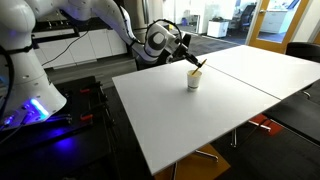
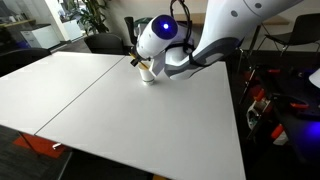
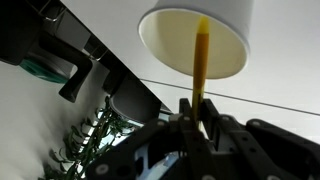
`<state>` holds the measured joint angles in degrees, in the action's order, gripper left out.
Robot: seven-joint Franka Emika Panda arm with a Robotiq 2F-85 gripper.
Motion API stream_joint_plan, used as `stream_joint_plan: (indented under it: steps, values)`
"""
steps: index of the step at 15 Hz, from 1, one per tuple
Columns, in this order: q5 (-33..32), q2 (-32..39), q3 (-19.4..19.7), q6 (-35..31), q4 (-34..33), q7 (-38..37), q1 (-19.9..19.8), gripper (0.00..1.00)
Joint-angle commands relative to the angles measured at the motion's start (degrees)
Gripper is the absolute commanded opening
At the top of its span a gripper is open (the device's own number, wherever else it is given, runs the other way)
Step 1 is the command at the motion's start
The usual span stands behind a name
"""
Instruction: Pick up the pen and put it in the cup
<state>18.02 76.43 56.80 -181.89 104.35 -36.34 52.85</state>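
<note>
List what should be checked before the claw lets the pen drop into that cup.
1. Claw shut on the pen: ok.
2. Pen's far end inside the rim of the cup, in the wrist view: ok.
3. Cup standing upright on the table: ok.
4. Pen's end touching the cup's bottom: cannot tell.
5. Pen clear of the cup's wall: cannot tell.

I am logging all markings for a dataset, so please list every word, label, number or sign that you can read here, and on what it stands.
No text can be read in any view.
Plain, no lettering: the cup, the pen, the table.
Too blurred to tell: any marks on the robot arm.
</note>
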Motion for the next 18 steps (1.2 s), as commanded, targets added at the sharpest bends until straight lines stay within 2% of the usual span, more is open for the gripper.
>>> stream_joint_plan:
  steps: [1, 10, 11, 13, 18]
  values:
    - [2.0, 0.5, -0.3, -1.9, 0.2, 0.5, -0.2, 0.04]
    - [5.1, 0.4, 0.0, -2.2, 4.1, -0.4, 2.5, 0.04]
    - [5.4, 0.4, 0.0, -2.0, 4.4, -0.5, 2.8, 0.41]
    - [5.6, 0.1, -0.2, -2.0, 4.9, -0.3, 2.8, 0.47]
    - [5.3, -1.7, 0.1, -1.9, 5.7, 0.8, 2.9, 0.87]
